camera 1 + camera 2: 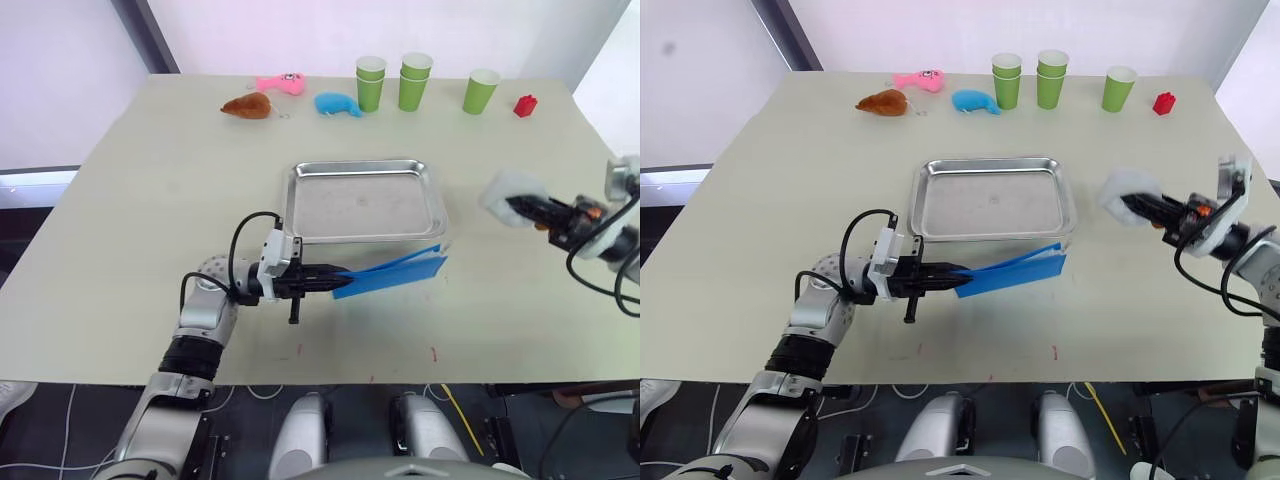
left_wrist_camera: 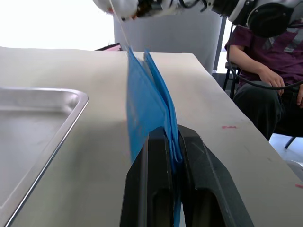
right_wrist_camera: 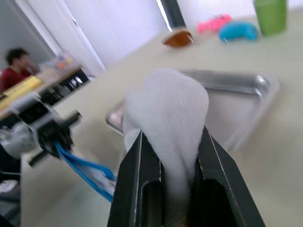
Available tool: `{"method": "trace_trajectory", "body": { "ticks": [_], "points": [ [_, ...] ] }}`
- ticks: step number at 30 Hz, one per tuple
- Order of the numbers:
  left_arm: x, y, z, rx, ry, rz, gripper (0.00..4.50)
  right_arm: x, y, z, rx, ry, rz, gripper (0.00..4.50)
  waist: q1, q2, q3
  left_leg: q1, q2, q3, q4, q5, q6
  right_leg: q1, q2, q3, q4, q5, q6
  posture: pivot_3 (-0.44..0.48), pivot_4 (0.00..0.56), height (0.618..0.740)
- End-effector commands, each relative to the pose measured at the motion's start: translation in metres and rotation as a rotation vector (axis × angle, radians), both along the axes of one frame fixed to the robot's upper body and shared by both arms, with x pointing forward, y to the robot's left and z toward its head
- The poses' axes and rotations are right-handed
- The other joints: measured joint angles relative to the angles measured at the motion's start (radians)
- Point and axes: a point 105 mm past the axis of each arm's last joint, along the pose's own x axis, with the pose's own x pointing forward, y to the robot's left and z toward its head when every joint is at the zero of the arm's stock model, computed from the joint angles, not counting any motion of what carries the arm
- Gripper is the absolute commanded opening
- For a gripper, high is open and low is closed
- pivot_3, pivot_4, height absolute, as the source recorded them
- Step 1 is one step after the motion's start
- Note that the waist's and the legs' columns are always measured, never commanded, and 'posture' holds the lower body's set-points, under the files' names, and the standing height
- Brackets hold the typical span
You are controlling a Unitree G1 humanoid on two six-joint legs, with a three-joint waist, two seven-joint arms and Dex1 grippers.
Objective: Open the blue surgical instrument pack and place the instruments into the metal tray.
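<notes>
Blue pack [image 1: 395,271] above beige table [image 1: 150,200]

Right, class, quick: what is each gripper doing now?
Left gripper: closed on the blue pack.
Right gripper: closed on a white cloth.

The bright-blue pack [image 1: 392,272] lies by a shiny silver tray [image 1: 366,202], near green cups [image 1: 415,82] and a white cloth [image 1: 508,190].

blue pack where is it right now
In the left eye view, the blue pack is pinched in the left tool, just in front of the metal tray.
</notes>
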Motion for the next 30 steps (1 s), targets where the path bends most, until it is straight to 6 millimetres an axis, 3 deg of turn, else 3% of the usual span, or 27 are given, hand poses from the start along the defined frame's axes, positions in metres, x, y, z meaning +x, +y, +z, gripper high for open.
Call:
{"method": "trace_trajectory", "body": {
  "ticks": [1,5,15,25,30],
  "points": [
    [0.0,0.0,-0.012,0.054,0.023,-0.01,0.0,-0.014,0.021,0.035,0.034,-0.119,0.091,0.03,0.002,0.0,0.0,0.0,0.0,0.0,0.0,0.0,0.0,0.0,0.0,0.0,0.0,0.0,0.0,0.0,0.15,0.74],
    [0.005,-0.003,-0.01,0.042,0.022,0.009,0.0,-0.017,0.05,0.037,-0.012,-0.14,0.167,0.03,0.001,0.0,0.0,-0.001,0.0,0.0,0.0,0.0,0.0,0.0,-0.001,0.0,0.0,0.0,0.0,0.0,0.15,0.74],
    [0.019,-0.014,-0.001,0.009,-0.002,0.036,0.0,-0.015,0.112,0.015,-0.234,-0.245,0.324,0.03,0.003,0.0,0.0,-0.001,-0.001,-0.001,0.001,0.0,0.0,0.0,0.0,-0.001,0.0,0.0,0.001,0.0,0.15,0.74],
    [0.021,-0.022,0.0,-0.004,-0.01,0.035,0.0,-0.013,0.161,0.01,-0.284,-0.358,0.407,0.03,0.003,0.0,0.0,-0.002,-0.001,-0.001,0.001,0.0,0.0,0.0,0.0,-0.002,0.0,0.0,0.0,0.0,0.15,0.74],
    [0.023,-0.023,0.001,-0.006,-0.014,0.037,0.0,-0.019,0.175,0.011,-0.259,-0.409,0.437,0.03,0.003,0.0,0.0,-0.002,-0.001,-0.001,0.001,0.0,0.0,0.0,-0.001,-0.002,0.0,0.0,0.0,0.0,0.15,0.74]
  ]
}}
